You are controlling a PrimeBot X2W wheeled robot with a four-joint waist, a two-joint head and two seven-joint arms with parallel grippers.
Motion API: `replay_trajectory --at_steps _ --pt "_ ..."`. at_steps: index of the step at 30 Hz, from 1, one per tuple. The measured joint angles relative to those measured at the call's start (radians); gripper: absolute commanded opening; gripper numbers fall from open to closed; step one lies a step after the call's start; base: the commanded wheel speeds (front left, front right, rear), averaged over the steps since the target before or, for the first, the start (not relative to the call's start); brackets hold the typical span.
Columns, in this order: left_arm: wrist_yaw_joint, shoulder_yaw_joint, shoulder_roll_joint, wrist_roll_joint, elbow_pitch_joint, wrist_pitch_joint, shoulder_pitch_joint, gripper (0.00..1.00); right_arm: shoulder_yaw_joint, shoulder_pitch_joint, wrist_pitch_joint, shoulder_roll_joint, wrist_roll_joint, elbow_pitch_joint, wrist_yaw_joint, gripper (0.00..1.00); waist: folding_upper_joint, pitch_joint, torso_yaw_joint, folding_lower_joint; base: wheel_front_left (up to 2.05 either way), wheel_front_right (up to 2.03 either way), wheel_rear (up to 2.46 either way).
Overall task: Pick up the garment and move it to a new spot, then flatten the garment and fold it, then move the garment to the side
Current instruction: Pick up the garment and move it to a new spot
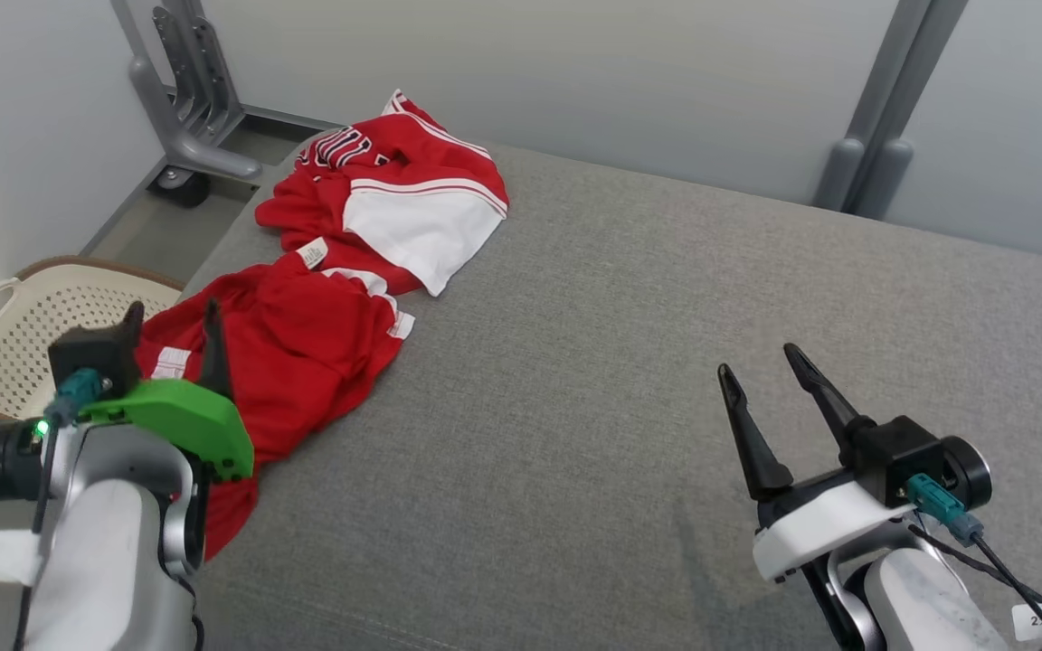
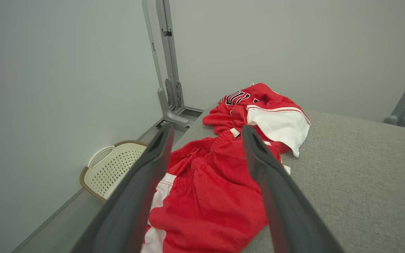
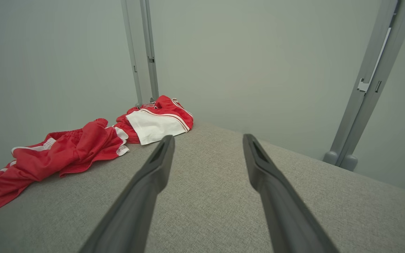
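A basket (image 1: 23,316) sits on the floor at my far left, below the table (image 1: 629,298) edge. My left gripper (image 1: 173,318) hovers over the near end of the garment (image 1: 304,348), fingers spread apart and holding nothing. The red-and-white garment lies crumpled along the table's left edge, reaching the far corner. My right gripper (image 1: 758,360) is also spread and empty, over bare table, well apart from the garment.
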Motion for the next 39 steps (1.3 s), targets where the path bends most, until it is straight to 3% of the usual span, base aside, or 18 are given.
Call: replay_trajectory --at_steps 15,31,39 --pt "0.027 0.123 -0.014 -0.086 0.22 0.181 -0.217 1.0 -0.034 -0.096 -0.001 -0.091 -0.054 -0.1 0.0 1.0 0.0 0.133 -0.158 0.0 0.0 0.0 0.0" --pt "0.045 0.153 -0.041 -0.089 0.366 0.199 -0.334 1.0 -0.054 -0.137 -0.001 -0.118 -0.054 -0.157 0.0 1.0 0.0 0.303 -0.268 0.0001 0.0 0.0 0.0" --pt "0.046 0.186 -0.012 -0.043 0.446 0.188 -0.354 1.0 -0.044 -0.141 0.002 -0.117 -0.054 -0.162 0.006 1.0 0.0 0.343 -0.289 0.0001 0.0 0.0 0.0"
